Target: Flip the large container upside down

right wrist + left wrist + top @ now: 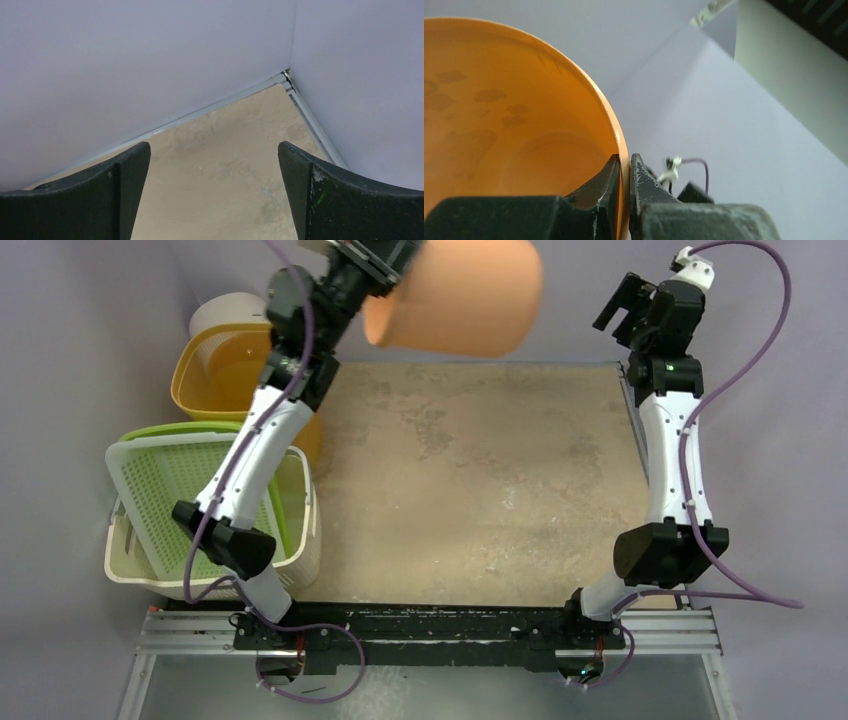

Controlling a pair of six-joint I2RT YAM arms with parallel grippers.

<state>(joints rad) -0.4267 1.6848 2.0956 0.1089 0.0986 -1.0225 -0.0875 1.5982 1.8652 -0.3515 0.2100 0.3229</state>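
- Top external view: large container (pixel 455 295) hangs tilted in the air at 12 o'clock, above the far edge of the surface (pixel 470 490).
- Left gripper (pixel 624 167): jaws pinch only its thin rim; rotating it could make it slip.
- Right gripper (pixel 214 165): jaws spread wide, empty.

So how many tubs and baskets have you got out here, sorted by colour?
orange container, held in the left end effector: 1
yellow tub: 1
white round item, partly hidden behind the yellow tub: 1
cream and green baskets: 3
Total: 6
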